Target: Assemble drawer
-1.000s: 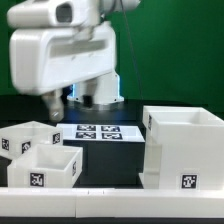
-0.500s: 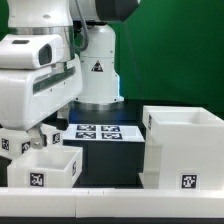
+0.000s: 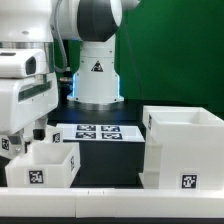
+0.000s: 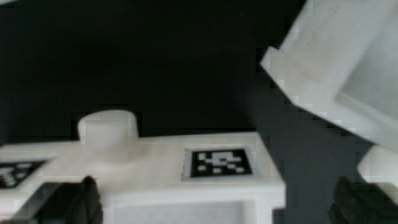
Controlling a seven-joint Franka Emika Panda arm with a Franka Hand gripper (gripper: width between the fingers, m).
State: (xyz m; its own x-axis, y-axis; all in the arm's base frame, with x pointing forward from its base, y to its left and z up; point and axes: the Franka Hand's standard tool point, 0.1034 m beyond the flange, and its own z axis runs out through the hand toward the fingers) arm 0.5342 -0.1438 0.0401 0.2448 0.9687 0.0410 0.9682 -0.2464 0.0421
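The large white casing [image 3: 185, 145] stands at the exterior view's right, with a tag low on its front. Two small white trays sit at the left: the front tray [image 3: 52, 165] and a rear tray [image 3: 10, 143] mostly hidden behind my hand. My gripper [image 3: 30, 138] is low over them and open, holding nothing. In the wrist view my gripper [image 4: 219, 205] is above a tray [image 4: 160, 170] with a round knob [image 4: 107, 127] and a square tag [image 4: 219, 164]. One finger [image 4: 63, 205] is over the tray, the other over dark table. The other tray's corner [image 4: 347, 60] shows beside it.
The marker board [image 3: 97, 131] lies flat on the black table between the trays and the casing, in front of the robot base [image 3: 97, 80]. A white rail [image 3: 110, 205] runs along the front edge.
The arm has swung toward the exterior view's left and come down, so the hand now sits low over the two trays. The front tray has shifted slightly; the casing has not moved.
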